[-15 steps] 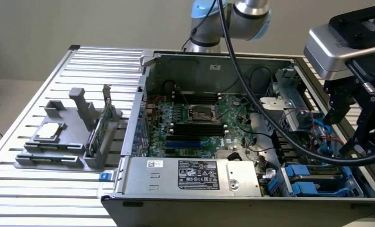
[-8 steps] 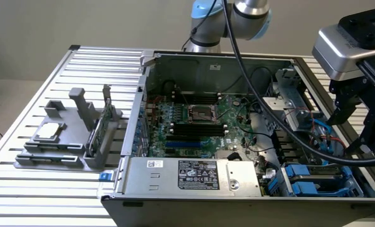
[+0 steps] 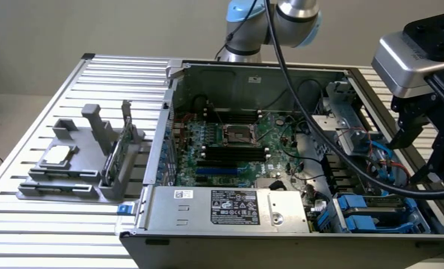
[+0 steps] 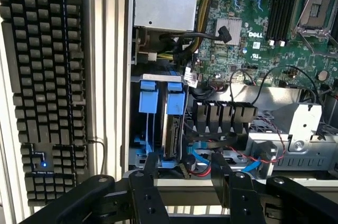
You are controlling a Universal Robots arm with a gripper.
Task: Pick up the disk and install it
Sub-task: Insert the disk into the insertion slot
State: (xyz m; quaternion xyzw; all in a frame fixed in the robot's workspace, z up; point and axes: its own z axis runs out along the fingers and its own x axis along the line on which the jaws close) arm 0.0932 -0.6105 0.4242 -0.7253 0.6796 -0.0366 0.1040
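Note:
The disk (image 4: 172, 129), a grey drive in blue carrier rails, stands on edge in the drive bay (image 4: 138, 152) at a corner of the open computer case. An empty-looking blue carrier (image 4: 148, 97) sits beside it. In the exterior view the disk (image 3: 377, 206) lies in the bay at the case's lower right. My gripper (image 4: 185, 167) hovers over the case's rim beside that bay, open, with nothing between its black fingers (image 4: 150, 168). From the exterior view my gripper (image 3: 416, 160) hangs over the case's right side, clear of the bay.
The case (image 3: 162, 140) holds a motherboard (image 3: 229, 140), a power supply (image 3: 225, 207) and loose cables (image 3: 311, 117). A grey holder (image 3: 72, 179) on the slatted table carries a small silver processor chip and a green card (image 3: 117, 154). A black keyboard (image 4: 45, 76) lies beside the case.

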